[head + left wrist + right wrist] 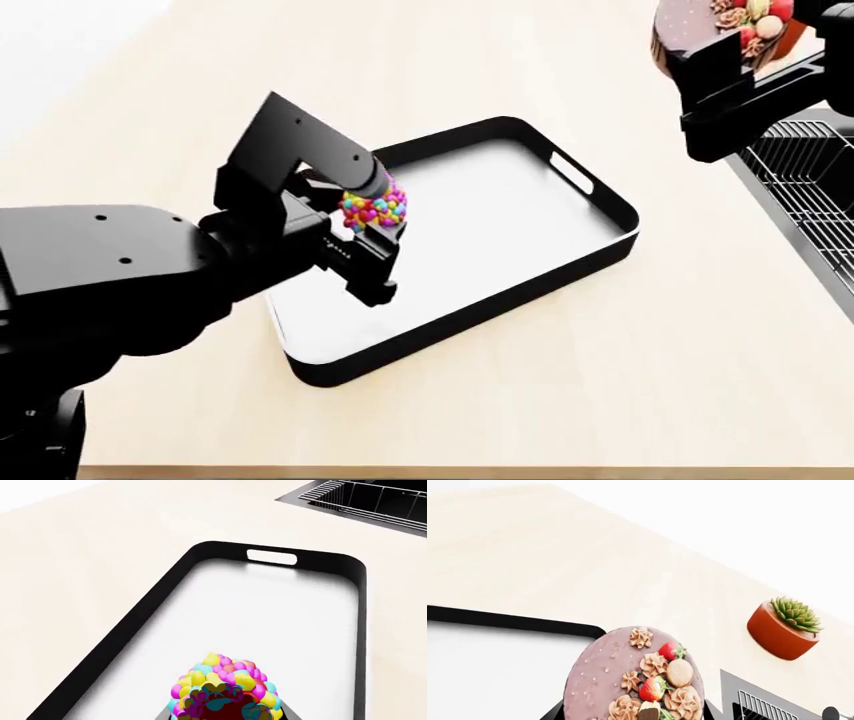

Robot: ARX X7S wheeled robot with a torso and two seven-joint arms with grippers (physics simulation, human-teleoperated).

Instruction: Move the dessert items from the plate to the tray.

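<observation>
My left gripper (pixel 363 235) is shut on the candy-bead ball (pixel 375 208) and holds it above the near left part of the tray (pixel 614 205). In the left wrist view the ball (pixel 223 685) fills the jaws over the tray's pale floor (pixel 267 615). My right gripper (pixel 727 45) is shut on the chocolate cake (pixel 721 22), raised high at the far right, beyond the tray's far corner. In the right wrist view the cake (pixel 630 680), topped with strawberries and cream swirls, sits between the fingers, with the tray's black wall (pixel 507 621) to the left. The plate is out of view.
A wire sink rack (pixel 814 180) lies in the counter to the right of the tray; it also shows in the left wrist view (pixel 373 500). A succulent in a red pot (pixel 782 627) stands on the counter near the sink. The counter (pixel 667 380) is pale wood.
</observation>
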